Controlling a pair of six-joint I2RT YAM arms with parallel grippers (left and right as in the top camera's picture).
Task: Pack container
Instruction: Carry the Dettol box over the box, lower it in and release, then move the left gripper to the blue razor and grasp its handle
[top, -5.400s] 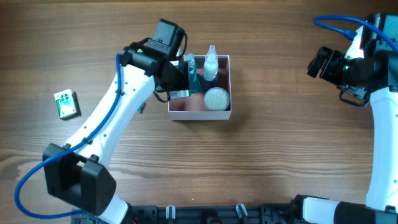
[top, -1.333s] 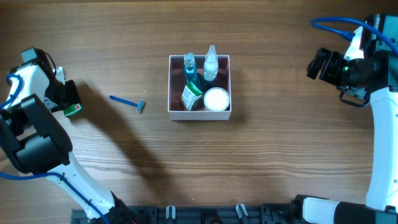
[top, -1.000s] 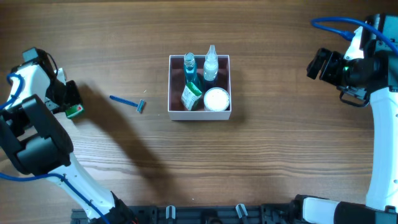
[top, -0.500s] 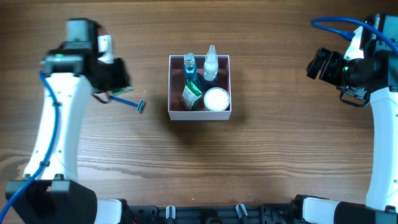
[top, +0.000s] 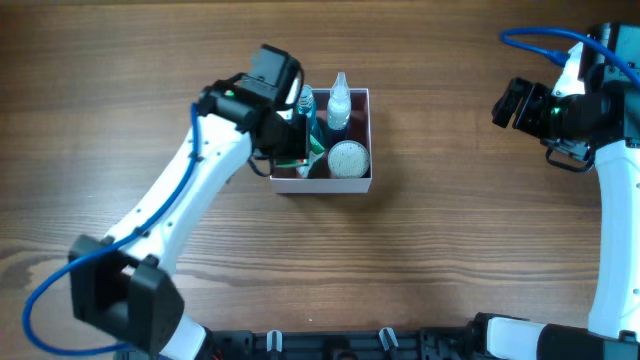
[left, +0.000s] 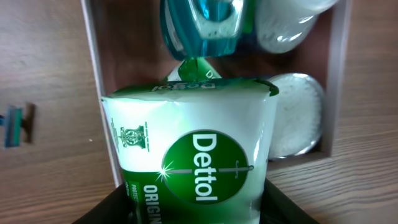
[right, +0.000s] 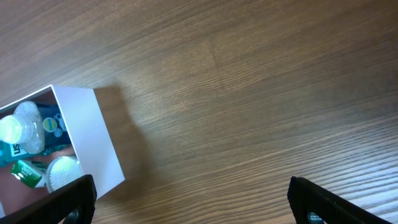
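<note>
Container (top: 340, 184): near the middle of the counter (top: 450, 260), slightly toward the far edge. Inside are a teal bottle (left: 200, 28), a clear bottle (top: 340, 100), a round white jar (top: 348, 158) and a green-tipped pack (left: 189, 76).

Left gripper (top: 287, 137): over the container's left side, jaws clenched on a Dettol packet (left: 193, 155).

Right gripper (top: 504, 102): near the right edge, well apart from the container, jaws released and holding nothing.

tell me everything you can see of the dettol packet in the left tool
The Dettol packet is a glossy white wrapper with green edging, a round green logo lettered Dettol in white, and a small crest. The left tool grips its lower end, holding it over the left side of the container, above a second packet.
</note>
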